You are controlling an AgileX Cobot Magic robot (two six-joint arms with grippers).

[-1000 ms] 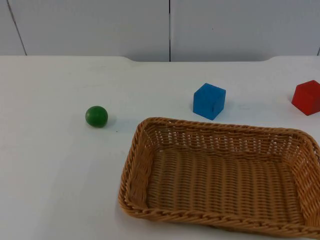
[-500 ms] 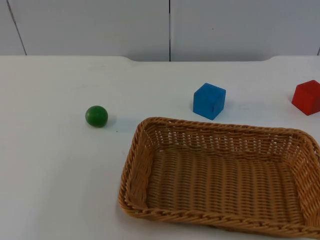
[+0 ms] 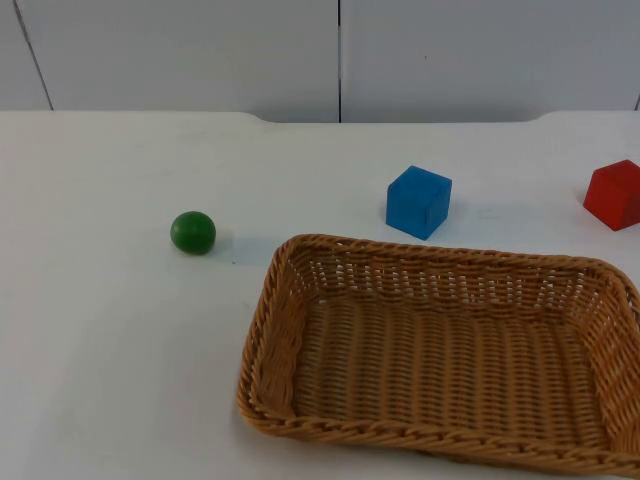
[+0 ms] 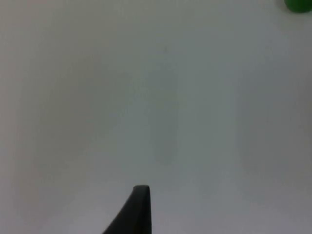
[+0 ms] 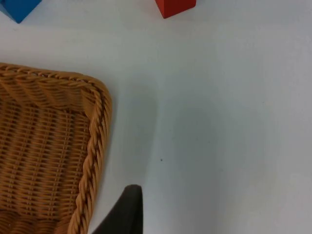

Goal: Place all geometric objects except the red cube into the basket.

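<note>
Nothing has moved since earlier | basket sits lower right in top view, nothing inside | green ball left of it | blue cube just behind it | red cube far right | no writing seen | left gripper over bare table, right gripper beside basket corner; fingers: cannot tell

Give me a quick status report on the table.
Left tool over bare table, right tool beside basket. Green ball and blue cube outside the basket. Red cube apart, nothing blocking.
</note>
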